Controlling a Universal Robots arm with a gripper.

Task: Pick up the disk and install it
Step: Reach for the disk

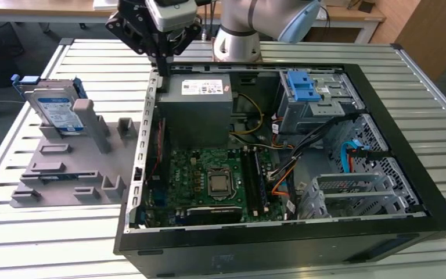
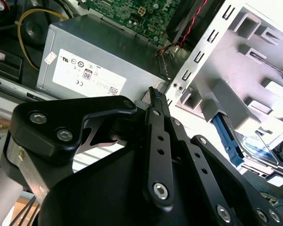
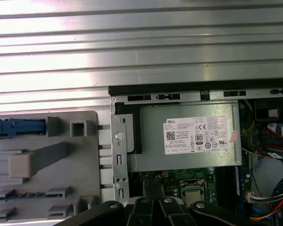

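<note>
Exterior view: where do we find the disk (image 1: 56,109)?

We find it upright in the grey fixture (image 1: 60,174), on the exterior view's left of the computer case (image 1: 285,244). The gripper (image 1: 162,67) hangs well apart near the power-supply box (image 1: 200,110), clenched on nothing.

Handling?

We judge it rigid, fairly heavy and shock-sensitive, so we would grip across its blue-framed edges. The fixture's posts crowd its lower half.

Disk (image 1: 57,111) half behind grey post (image 1: 83,119)

silver-grey arm (image 1: 237,36), pale blue joint cap (image 1: 301,23); black claw (image 1: 163,67), flat linkage bars, silver screws (image 2: 160,190).
</note>
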